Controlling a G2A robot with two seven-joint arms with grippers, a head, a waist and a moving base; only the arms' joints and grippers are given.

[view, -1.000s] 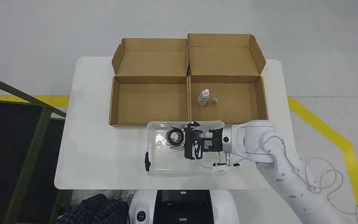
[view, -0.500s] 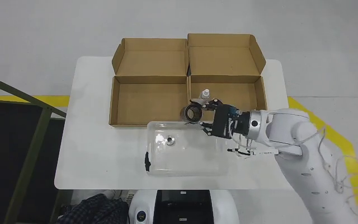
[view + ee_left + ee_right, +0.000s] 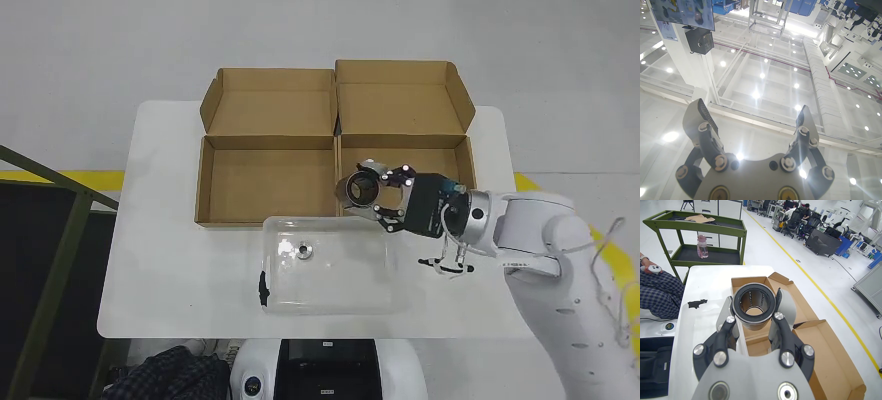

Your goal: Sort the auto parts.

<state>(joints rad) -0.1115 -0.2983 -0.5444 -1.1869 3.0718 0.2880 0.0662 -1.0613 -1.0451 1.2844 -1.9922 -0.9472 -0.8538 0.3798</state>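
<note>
My right gripper is shut on a metal cylindrical bearing with a black rim, held above the table. It hangs over the front wall between the two open cardboard boxes, the left box and the right box. The right wrist view looks down the hollow bearing between the fingers of the right gripper, with cardboard below. A small round metal part lies in the clear plastic tray in front of the boxes. My left gripper is open, points at the ceiling and holds nothing.
Both boxes have their lids folded back towards the far edge of the white table. A black scrap sits at the clear tray's left edge. There is bare tabletop to the left of the tray and boxes.
My right gripper has lifted the bearing out of the clear tray and carried it back and to the right, up to the boxes' front wall. The small round part stays in the tray.
</note>
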